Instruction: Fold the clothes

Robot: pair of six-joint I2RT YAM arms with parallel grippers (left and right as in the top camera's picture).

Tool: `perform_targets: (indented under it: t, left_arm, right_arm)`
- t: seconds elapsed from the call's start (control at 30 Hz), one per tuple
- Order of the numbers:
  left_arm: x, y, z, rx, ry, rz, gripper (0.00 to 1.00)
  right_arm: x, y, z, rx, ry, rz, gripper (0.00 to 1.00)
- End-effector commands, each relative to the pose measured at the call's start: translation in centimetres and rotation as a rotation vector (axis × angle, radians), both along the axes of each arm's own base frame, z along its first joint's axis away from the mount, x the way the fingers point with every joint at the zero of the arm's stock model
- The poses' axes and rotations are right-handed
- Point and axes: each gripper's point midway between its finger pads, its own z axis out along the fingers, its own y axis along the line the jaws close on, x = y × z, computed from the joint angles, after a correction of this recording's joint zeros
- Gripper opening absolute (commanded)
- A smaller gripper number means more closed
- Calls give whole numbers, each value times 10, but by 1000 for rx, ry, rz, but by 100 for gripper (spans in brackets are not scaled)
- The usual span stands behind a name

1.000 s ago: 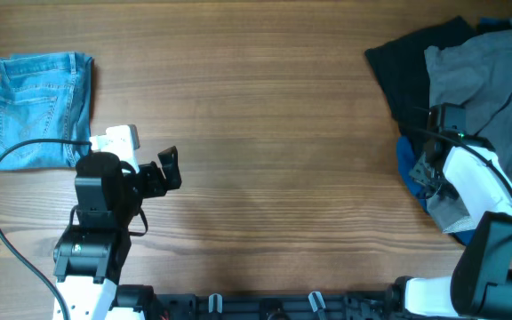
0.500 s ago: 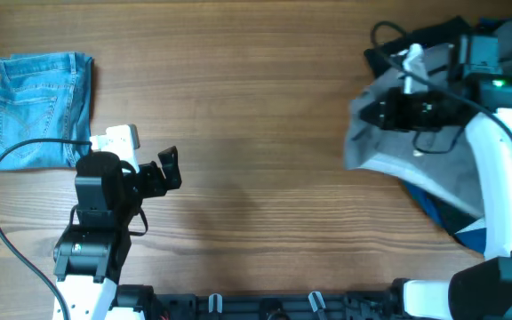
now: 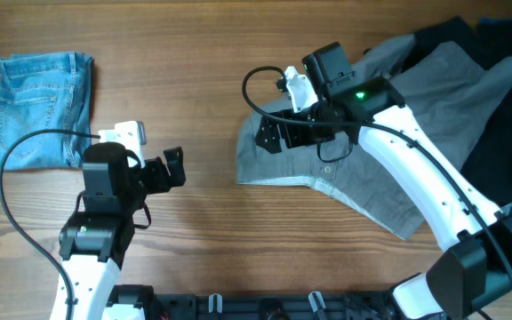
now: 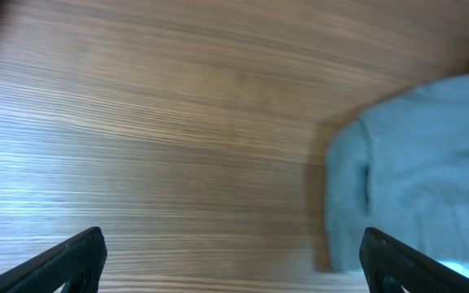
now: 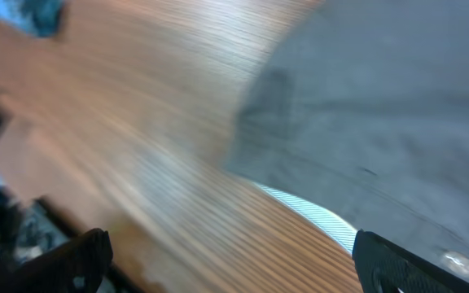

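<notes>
Dragged leftward off the pile since half a second earlier, the grey garment was spread right of the table's centre, its far right part overlapping the black garment (image 3: 505,133). The right gripper (image 3: 269,135), above its left edge, and the idle left gripper (image 3: 174,167) were both held wide, nothing pinched. The cloth was judged light and limp, best taken by the firmer pale band (image 3: 327,185).

You have the grey garment (image 3: 363,191) lying unfolded and rumpled on the right half of the table (image 3: 238,53). It is spread mostly flat, and one end reaches toward the table's centre. The fabric is plain, woven and creased, with a pale inner band showing along the near edge.
</notes>
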Motion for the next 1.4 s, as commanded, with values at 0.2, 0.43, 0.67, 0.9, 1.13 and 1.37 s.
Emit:
perform_targets:
  t: [0.2, 0.43, 0.67, 0.9, 1.13, 1.37]
  left_arm:
    - [7, -49, -20, -431, 207, 24, 100]
    - [5, -116, -94, -476, 454, -122, 97]
    - [-7, -194, -143, -459, 501, -292, 47]
    - [44, -100, -97, -427, 376, -102, 4]
    - [134, 56, 29, -385, -31, 162, 100]
    - [0, -32, -69, -433, 725, 105, 100]
  right_arm:
    - [29, -128, -17, -265, 62, -394, 100]
    - [28, -151, -19, -273, 94, -452, 100]
    - [25, -152, -20, -280, 107, -449, 100]
    - [23, -160, -21, -328, 105, -464, 100]
    - [26, -155, -20, -288, 117, -506, 100]
    - [30, -154, -19, -281, 100, -508, 100]
